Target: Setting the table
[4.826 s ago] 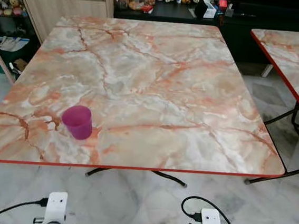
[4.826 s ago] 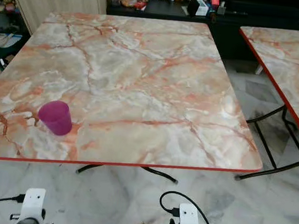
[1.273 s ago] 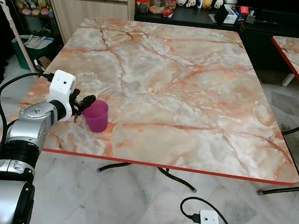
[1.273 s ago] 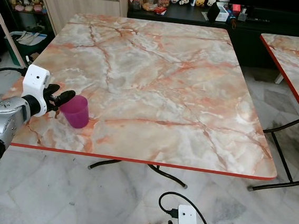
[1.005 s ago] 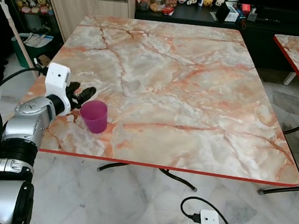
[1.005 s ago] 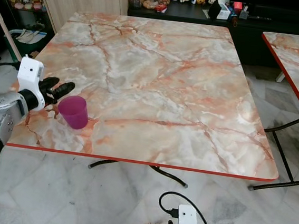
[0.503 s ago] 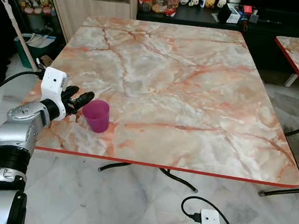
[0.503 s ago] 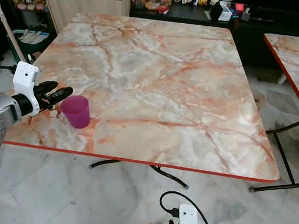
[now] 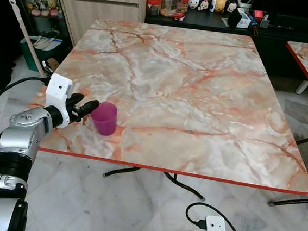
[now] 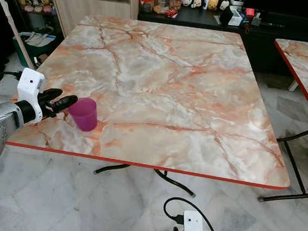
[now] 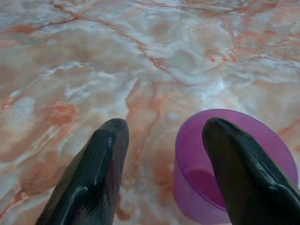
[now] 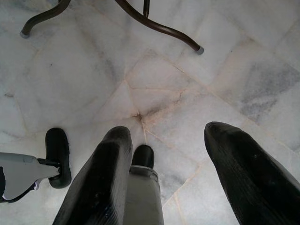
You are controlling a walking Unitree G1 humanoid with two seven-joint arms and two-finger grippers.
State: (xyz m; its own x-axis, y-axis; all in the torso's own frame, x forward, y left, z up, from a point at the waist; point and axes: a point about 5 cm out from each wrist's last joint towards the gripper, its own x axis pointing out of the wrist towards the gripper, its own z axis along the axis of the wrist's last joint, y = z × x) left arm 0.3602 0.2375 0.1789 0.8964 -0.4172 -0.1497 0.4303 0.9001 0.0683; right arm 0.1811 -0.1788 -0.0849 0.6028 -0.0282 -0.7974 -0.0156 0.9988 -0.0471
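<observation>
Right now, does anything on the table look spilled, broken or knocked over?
No, nothing stands out. The purple cup stands upright near the front left corner of the marble table, and it looks empty and whole. The left gripper is open beside the cup, not holding it. No spills show on the tabletop.

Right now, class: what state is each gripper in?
Left gripper: jaws open, empty, beside the purple cup.
Right gripper: jaws open, empty, hanging over the floor.
</observation>
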